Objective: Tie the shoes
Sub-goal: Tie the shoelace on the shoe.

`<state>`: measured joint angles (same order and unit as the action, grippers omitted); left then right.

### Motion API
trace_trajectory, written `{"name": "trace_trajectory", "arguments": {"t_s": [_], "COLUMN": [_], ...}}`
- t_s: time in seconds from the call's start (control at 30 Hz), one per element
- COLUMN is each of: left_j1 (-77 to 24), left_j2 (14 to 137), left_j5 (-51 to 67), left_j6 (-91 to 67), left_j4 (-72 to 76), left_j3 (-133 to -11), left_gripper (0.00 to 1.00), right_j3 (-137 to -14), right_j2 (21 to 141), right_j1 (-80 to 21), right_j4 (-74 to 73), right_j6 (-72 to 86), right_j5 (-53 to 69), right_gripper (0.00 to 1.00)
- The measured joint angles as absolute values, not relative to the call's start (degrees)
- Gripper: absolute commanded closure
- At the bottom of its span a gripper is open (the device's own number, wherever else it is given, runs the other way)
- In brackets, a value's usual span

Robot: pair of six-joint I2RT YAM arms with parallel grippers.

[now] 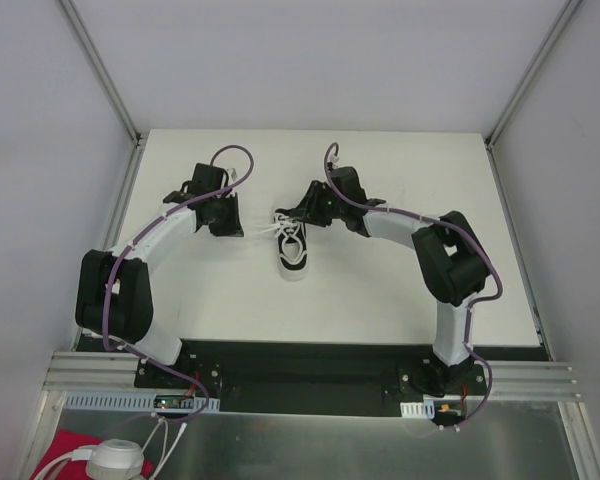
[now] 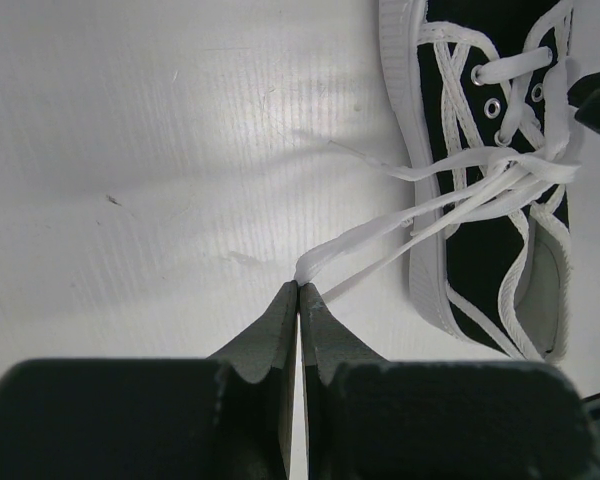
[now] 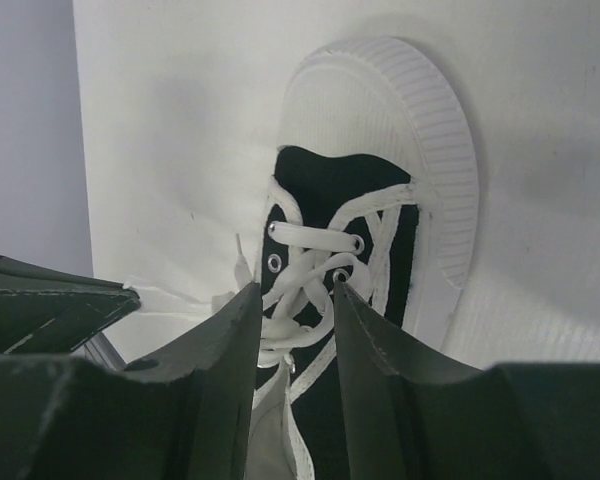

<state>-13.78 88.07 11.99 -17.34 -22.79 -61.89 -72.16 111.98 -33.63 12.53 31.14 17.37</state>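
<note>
A small black shoe with a white sole lies mid-table, toe away from the arm bases. Its white laces are knotted over the tongue. One lace strand stretches taut from the shoe to my left gripper, which is shut on the end of it. That left gripper sits to the left of the shoe. My right gripper hovers over the toe end of the shoe, open, with the lace knot between its fingers and not pinched. The right gripper is at the shoe's far end.
The white table is boxed in by pale walls on the left, right and back, with metal posts at the far corners. A red cloth and a white device lie below the front rail at lower left.
</note>
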Motion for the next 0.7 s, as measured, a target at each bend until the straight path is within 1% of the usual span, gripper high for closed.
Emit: {"name": "trace_trajectory", "arguments": {"t_s": [0.1,0.2,0.7], "left_j1": [-13.78,-13.78,-13.78], "left_j2": [88.07,88.07,88.07], "left_j5": [11.99,11.99,12.05], "left_j6": [-17.34,-17.34,-17.34], "left_j4": [-22.79,-22.79,-22.79], "left_j3": [-61.89,-61.89,-61.89], "left_gripper": [1.0,1.0,1.0], "right_j3": [-72.16,-72.16,-70.19], "right_j2": [112.57,112.57,112.4], "right_j1": [-33.67,-33.67,-33.67], "right_j4": [11.31,10.92,13.69], "right_j6": [31.31,31.46,31.92], "right_j5": [17.28,17.17,15.7], "right_gripper": [0.57,0.56,0.56]}}
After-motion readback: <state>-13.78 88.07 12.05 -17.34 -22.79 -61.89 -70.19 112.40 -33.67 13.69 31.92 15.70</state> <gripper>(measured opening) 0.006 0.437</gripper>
